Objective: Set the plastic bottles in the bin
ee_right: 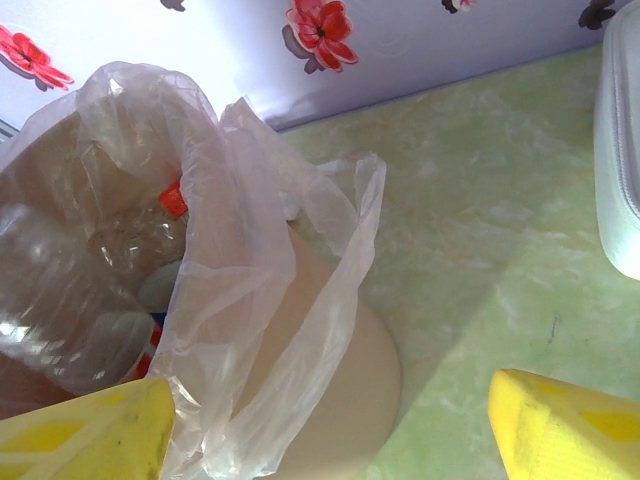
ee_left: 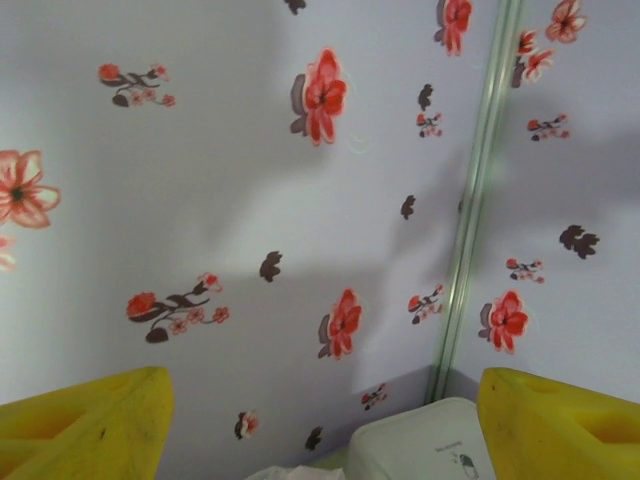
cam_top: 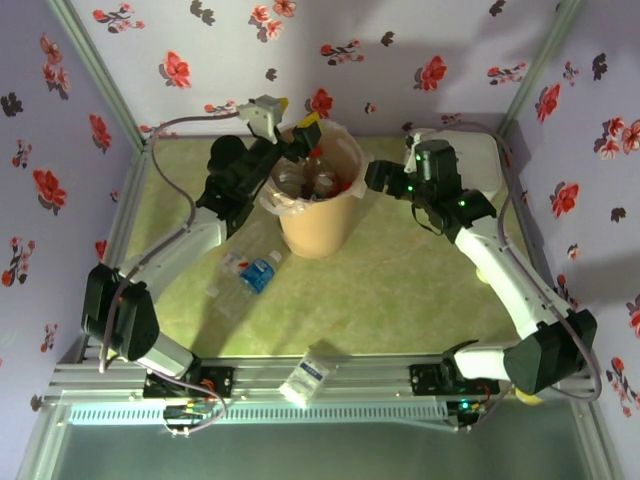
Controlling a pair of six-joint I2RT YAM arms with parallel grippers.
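One bin [cam_top: 318, 232], one large white box [cam_top: 493, 165], at least two loose bottles [cam_top: 258, 272]

readable text: none | left bottle [cam_top: 257, 272]: blue label, print too small to read | far-right white box [ee_left: 420, 440]: small dark mark, illegible

top external high above near edge, looking down over whole table [cam_top: 400, 290], left wrist tilted up at floral wall [ee_left: 200, 200], right wrist close over bin [ee_right: 340, 390] at 9 o'clock, white box [ee_right: 622, 150] at 3 o'clock, box shared by all three
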